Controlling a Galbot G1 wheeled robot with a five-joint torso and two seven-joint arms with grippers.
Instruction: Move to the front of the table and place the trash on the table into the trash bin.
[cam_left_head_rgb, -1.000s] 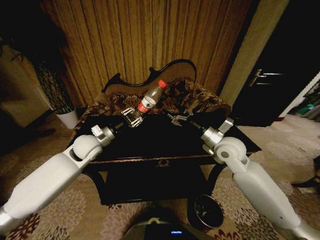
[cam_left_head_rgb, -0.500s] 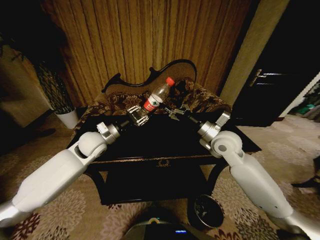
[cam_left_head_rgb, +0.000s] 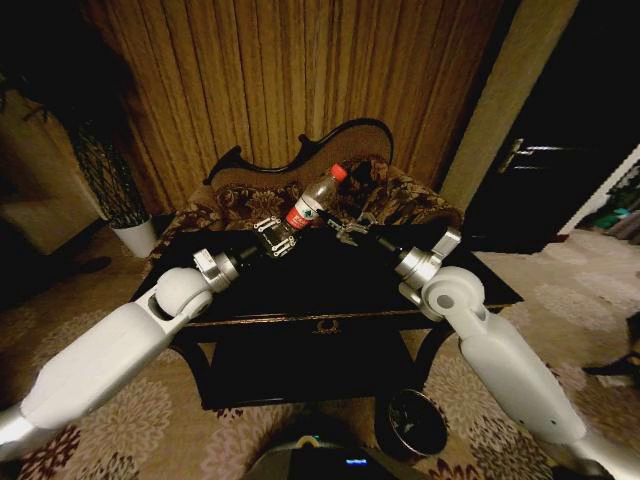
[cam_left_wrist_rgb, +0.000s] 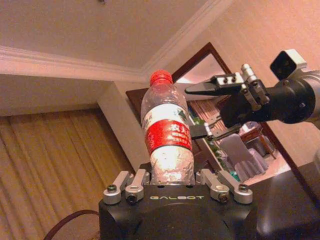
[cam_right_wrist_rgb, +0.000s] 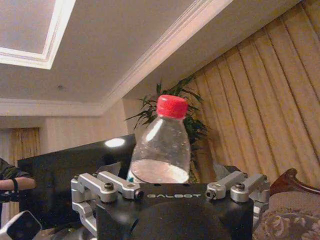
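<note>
My left gripper (cam_left_head_rgb: 277, 236) is shut on the base of the clear plastic bottle (cam_left_head_rgb: 312, 200), held tilted above the far side of the black table (cam_left_head_rgb: 300, 285), red cap pointing up and away. In the left wrist view the bottle (cam_left_wrist_rgb: 167, 135) rises from the left gripper (cam_left_wrist_rgb: 172, 186), and my right gripper (cam_left_wrist_rgb: 195, 111) is open beside its label. My right gripper (cam_left_head_rgb: 345, 228) is just right of the bottle in the head view. The bottle's upper part (cam_right_wrist_rgb: 161, 147) shows close in front of the right gripper (cam_right_wrist_rgb: 160, 190). The trash bin (cam_left_head_rgb: 415, 422) stands on the floor by the table's front right leg.
A floral sofa (cam_left_head_rgb: 390, 195) with a curved dark frame stands right behind the table, before tan curtains. A white plant pot (cam_left_head_rgb: 135, 237) is on the floor at the far left. A dark door (cam_left_head_rgb: 545, 150) is at the right. Patterned carpet surrounds the table.
My left gripper has carried the bottle a little to the right. The right gripper has reached up and left until it is beside the bottle.
</note>
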